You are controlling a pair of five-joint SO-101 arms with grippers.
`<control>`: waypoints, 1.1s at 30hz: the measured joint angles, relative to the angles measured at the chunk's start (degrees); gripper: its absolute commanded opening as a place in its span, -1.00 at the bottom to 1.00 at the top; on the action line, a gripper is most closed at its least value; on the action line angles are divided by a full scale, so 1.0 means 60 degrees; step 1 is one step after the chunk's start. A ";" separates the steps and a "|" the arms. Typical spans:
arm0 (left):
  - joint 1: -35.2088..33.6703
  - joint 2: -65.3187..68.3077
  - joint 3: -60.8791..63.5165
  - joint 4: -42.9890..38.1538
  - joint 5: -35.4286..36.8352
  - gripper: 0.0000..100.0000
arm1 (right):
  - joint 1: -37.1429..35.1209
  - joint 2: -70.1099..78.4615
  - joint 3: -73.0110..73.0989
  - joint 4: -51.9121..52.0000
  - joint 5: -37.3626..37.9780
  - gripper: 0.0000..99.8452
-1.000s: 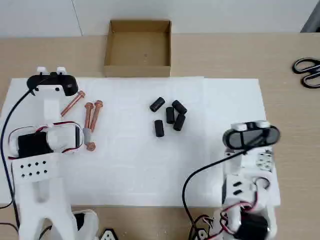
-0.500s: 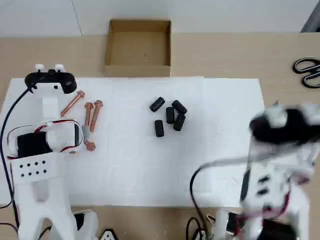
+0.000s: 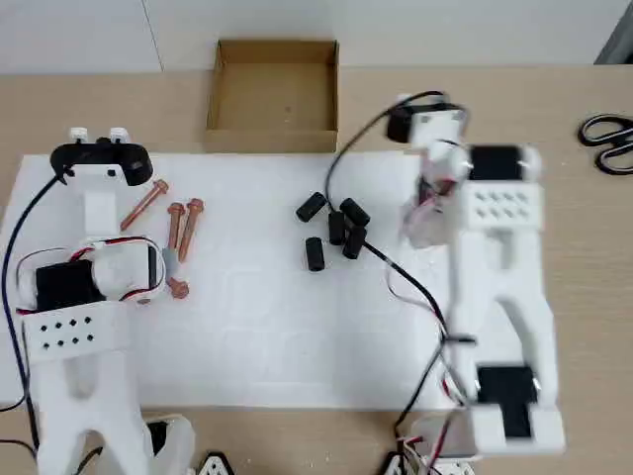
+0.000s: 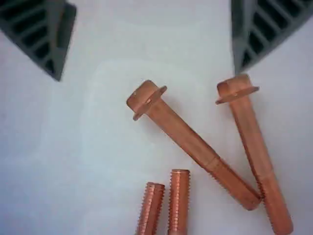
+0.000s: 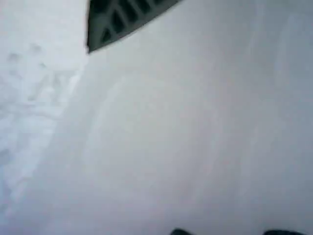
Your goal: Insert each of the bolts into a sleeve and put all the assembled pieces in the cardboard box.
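Left tool (image 4: 146, 71) hung spread wide right over the bolts (image 3: 174, 226), nothing pinched. From its wrist cam, one bolt (image 4: 190, 142) lay slantwise with its head pointing up into the gap between the jaws, and a second one (image 4: 254, 152) sat just beside it, so I'd guess the tool needs a twist to cross that long axis. The sleeves (image 3: 334, 230) sat bunched mid-sheet on the white foam (image 3: 267, 336), just beside the right tool (image 3: 423, 218), so that arm's nearer them. Couldn't tell how that one stood. The cardboard box (image 3: 272, 139) waited on the tabletop (image 3: 554, 109) at the far edge.
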 measured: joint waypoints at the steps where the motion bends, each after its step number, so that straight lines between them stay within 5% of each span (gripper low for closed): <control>1: 0.0000 0.0000 0.0000 0.0000 0.0000 -0.57 | -0.0205 0.0366 -0.0190 0.0000 0.0000 -0.56; 11: 0.0000 0.0000 0.0073 0.0000 0.0000 -0.57 | -0.1421 0.2403 -0.2183 -0.0015 0.0000 -0.57; 33: -0.0015 0.0015 0.0205 0.0000 0.0000 -0.57 | -0.1773 0.7121 -0.6696 -0.0352 0.0000 -0.73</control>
